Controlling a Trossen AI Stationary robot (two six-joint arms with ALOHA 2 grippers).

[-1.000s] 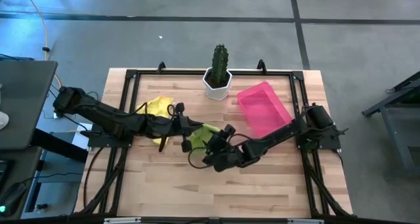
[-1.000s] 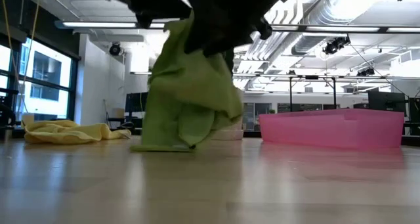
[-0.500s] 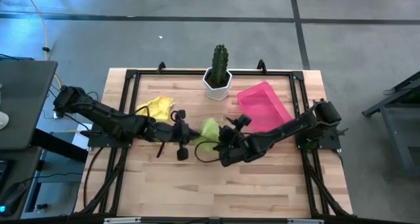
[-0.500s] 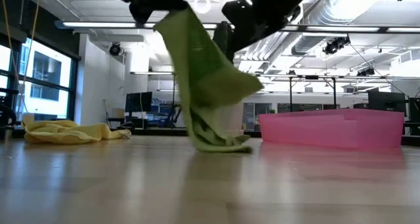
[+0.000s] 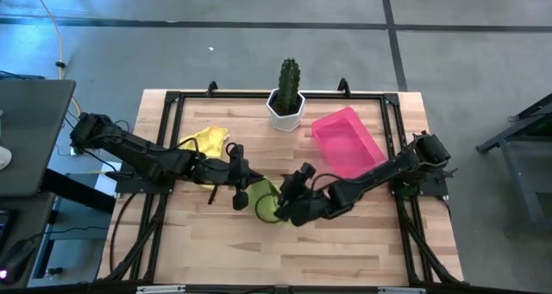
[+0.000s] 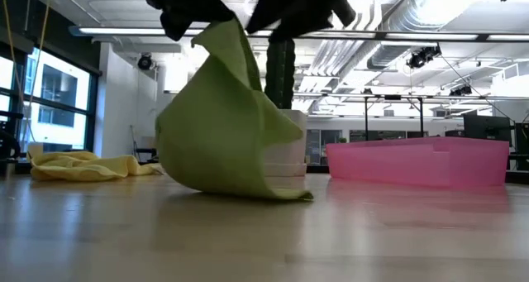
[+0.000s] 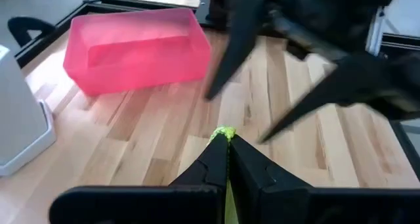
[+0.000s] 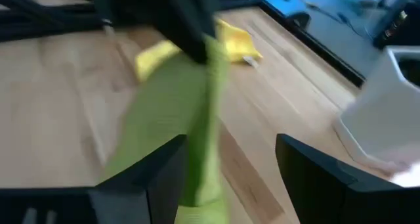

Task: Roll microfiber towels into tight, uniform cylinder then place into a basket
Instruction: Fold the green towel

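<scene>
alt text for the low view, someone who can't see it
A lime green towel hangs from a dark gripper at the top edge of the picture, billowed out, its lower edge on the wooden table. A crumpled yellow towel lies far left, a pink tray sits right, and a white pot shows behind the green towel.

In the low view, both grippers above the green towel [image 6: 223,133] are cut off by the picture's top edge. The white pot [image 6: 285,154] is partly hidden behind the green towel.
</scene>
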